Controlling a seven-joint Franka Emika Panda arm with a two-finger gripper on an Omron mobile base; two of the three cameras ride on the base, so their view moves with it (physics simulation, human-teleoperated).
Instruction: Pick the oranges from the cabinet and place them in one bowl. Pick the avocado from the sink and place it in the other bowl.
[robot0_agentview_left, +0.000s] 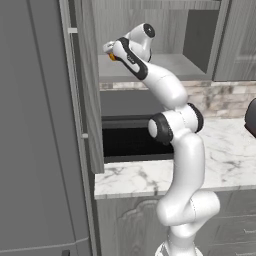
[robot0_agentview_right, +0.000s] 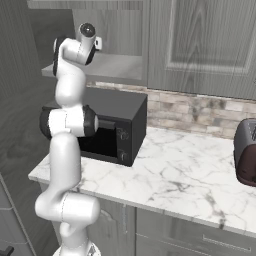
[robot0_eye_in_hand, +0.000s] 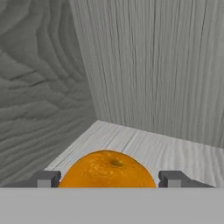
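1. The pincer (robot0_eye_in_hand: 107, 179) is up inside the open cabinet (robot0_eye_in_hand: 153, 65), its two grey fingertips (robot0_eye_in_hand: 46, 178) level on either side of an orange (robot0_eye_in_hand: 107, 170).
2. The fingertips stand right at the orange's flanks with almost no gap on either side; whether they already press on the fruit cannot be told from the hand view.
3. The orange sits between the jaws on the pale wood-grain shelf (robot0_eye_in_hand: 175, 153) of the cabinet, its stem dimple turned up and slightly away from the hand.
4. Past the orange, the shelf runs back to the cabinet's rear corner, where the ribbed back wall meets the broad-grained side wall to the left of the pincer.
5. In the left base view the hand (robot0_agentview_left: 116, 50) is at the shelf's front left, with a sliver of the orange (robot0_agentview_left: 112, 57) showing under it.
6. Beside the hand on its left hangs the opened cabinet door (robot0_agentview_left: 90, 85), seen almost edge-on.
7. Below the pincer, under the shelf, a black microwave (robot0_agentview_right: 112, 127) stands on the marble worktop (robot0_agentview_right: 175, 175).
8. Well off to the right of the pincer, at the far end of the worktop, is a dark toaster (robot0_agentview_right: 246, 152), cut off by the frame edge.
9. Above the worktop to the pincer's right run closed grey wall cabinets (robot0_agentview_right: 200, 45) over a stone backsplash (robot0_agentview_right: 200, 112).
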